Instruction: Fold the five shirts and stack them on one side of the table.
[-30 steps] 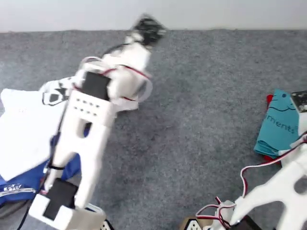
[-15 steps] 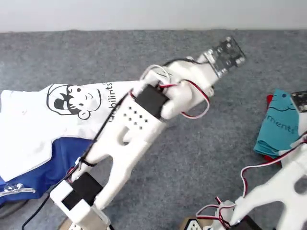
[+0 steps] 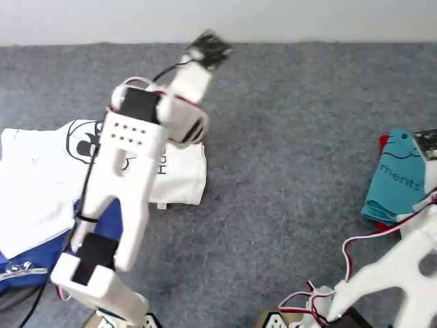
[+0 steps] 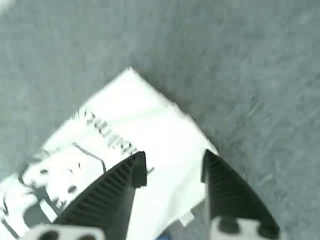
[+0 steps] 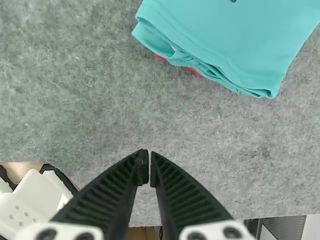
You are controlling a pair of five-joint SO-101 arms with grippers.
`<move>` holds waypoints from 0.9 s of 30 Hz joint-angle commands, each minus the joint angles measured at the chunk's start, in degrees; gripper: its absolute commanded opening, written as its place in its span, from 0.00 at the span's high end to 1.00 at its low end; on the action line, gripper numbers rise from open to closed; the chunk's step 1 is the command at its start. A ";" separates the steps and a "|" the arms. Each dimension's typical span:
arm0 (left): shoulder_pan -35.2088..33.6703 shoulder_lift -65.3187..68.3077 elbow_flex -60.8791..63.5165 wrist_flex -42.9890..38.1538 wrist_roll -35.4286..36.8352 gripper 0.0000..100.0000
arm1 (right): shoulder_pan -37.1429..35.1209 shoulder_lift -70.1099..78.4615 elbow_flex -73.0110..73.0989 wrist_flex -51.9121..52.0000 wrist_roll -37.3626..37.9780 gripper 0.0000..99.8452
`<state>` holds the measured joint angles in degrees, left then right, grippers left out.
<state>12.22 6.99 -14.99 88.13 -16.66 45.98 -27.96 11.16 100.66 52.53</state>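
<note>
Grey felt is covering the desk (image 3: pixel 293 123), and the white shirt (image 3: pixel 179 174) is lying at the left of the high view, partly over a blue shirt (image 3: pixel 37 258) in the lower left corner. The left gripper (image 4: pixel 172 165) is hovering above the white shirt's folded end with its jaws apart and nothing between them. At the right edge a folded teal shirt (image 3: pixel 399 181) is sitting on a red shirt (image 5: pixel 195 71). The right gripper (image 5: pixel 149 161) is hanging near that stack, pressed together and empty. To fold well, the left gripper should be pinching only the top layer near a corner. It should then be carrying that layer straight across, so the edges line up and the blue shirt isn't dragged.
</note>
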 commanded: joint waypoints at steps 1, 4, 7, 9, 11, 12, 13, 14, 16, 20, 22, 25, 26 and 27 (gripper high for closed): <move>-1.49 1.67 6.46 -1.76 0.00 0.78 | -1.71 -1.27 2.02 2.07 -0.44 0.98; -0.97 6.86 8.13 -2.29 0.00 0.77 | -2.24 -1.80 4.40 2.07 -0.44 0.98; 0.09 13.54 7.96 -2.29 0.00 0.77 | -2.24 -1.80 4.66 2.07 -0.44 0.98; 1.14 17.93 7.87 -2.46 0.00 0.77 | -2.15 -1.80 4.66 2.07 -0.44 0.98; 1.58 21.63 7.16 -3.87 0.18 0.77 | -2.15 -1.80 4.66 2.07 -0.44 0.98; 1.58 23.30 6.37 -4.48 0.26 0.77 | -2.15 -1.80 4.66 2.07 -0.44 0.98; 1.49 25.23 5.23 -4.66 0.26 0.77 | -2.15 -1.80 4.66 2.07 -0.44 0.98; 1.41 26.81 4.26 -4.84 0.35 0.78 | -2.15 -1.80 4.66 2.07 -0.44 0.98; 1.32 29.10 1.54 -4.22 0.35 0.78 | -2.15 -1.80 4.66 2.07 -0.44 0.98; 1.58 32.00 -3.03 -1.85 0.18 0.84 | -2.07 -1.80 4.66 2.07 -0.26 0.98; 2.29 33.14 -4.26 -1.85 0.00 0.90 | -2.07 -1.80 4.75 2.07 -0.26 0.98; 4.22 33.58 -5.58 -1.14 -0.09 0.99 | -2.07 -1.71 4.75 2.07 -0.26 0.98; 5.10 33.14 -6.73 0.00 -0.09 0.98 | -2.07 -1.63 4.75 2.07 -0.18 0.98; 5.89 32.53 -8.40 1.58 -0.09 0.99 | -2.07 -1.63 4.75 2.07 -0.18 0.98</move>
<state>16.26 40.57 -18.86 87.60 -16.31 44.31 -28.13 16.09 100.66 52.53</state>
